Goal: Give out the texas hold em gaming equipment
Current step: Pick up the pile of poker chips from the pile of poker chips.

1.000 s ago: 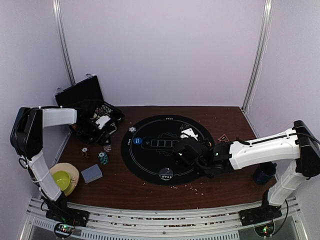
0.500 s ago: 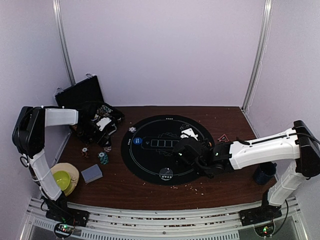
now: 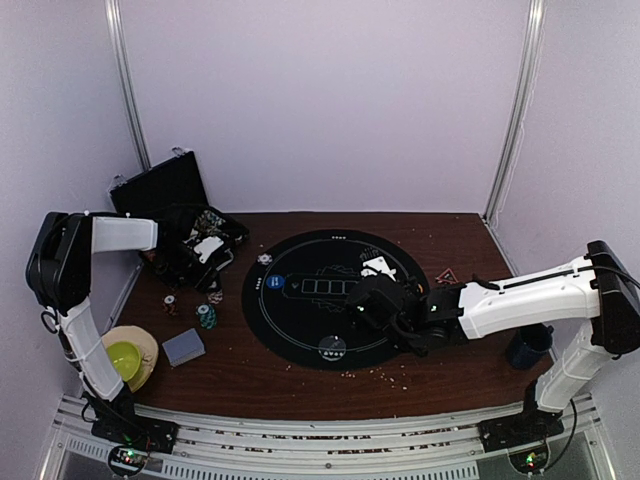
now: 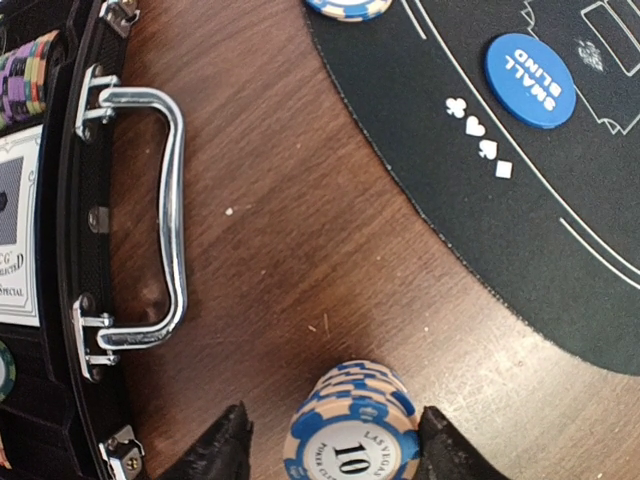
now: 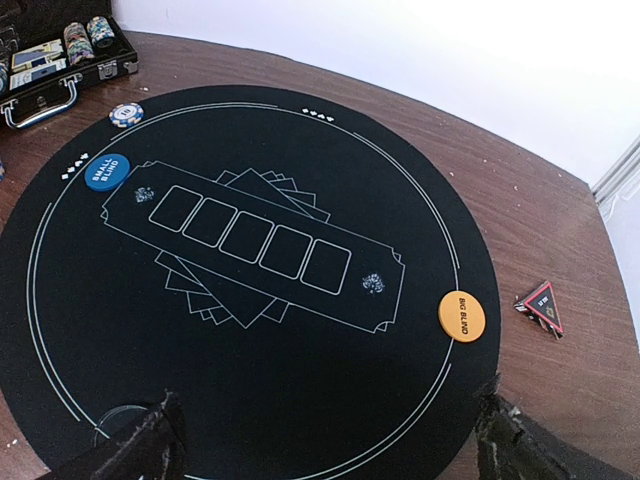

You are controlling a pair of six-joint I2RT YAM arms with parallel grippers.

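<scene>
In the left wrist view a stack of blue-and-white poker chips [image 4: 350, 430] marked "10" stands on the wood between my left gripper's [image 4: 335, 450] fingers. The right finger touches it and a small gap remains at the left finger, so the jaws are still apart. In the top view this gripper [image 3: 213, 290] sits just in front of the black case. My right gripper [image 5: 330, 450] hovers wide open over the black round mat [image 5: 300, 400], holding nothing. On the mat lie a blue "small blind" disc [image 5: 106, 171], an orange "big blind" disc [image 5: 461, 316] and one blue-white chip [image 5: 126, 114].
The open black case [image 3: 165, 195] with chips and a chrome handle [image 4: 170, 200] stands at the back left. More chips [image 3: 207, 315] and a grey-blue card deck [image 3: 183, 347] lie left of the mat. There is also a green bowl [image 3: 125, 358], a dark mug [image 3: 528, 347] and a red triangle [image 5: 541, 305].
My left gripper's jaws have narrowed around the blue-and-white chip stack. The right arm has not moved.
</scene>
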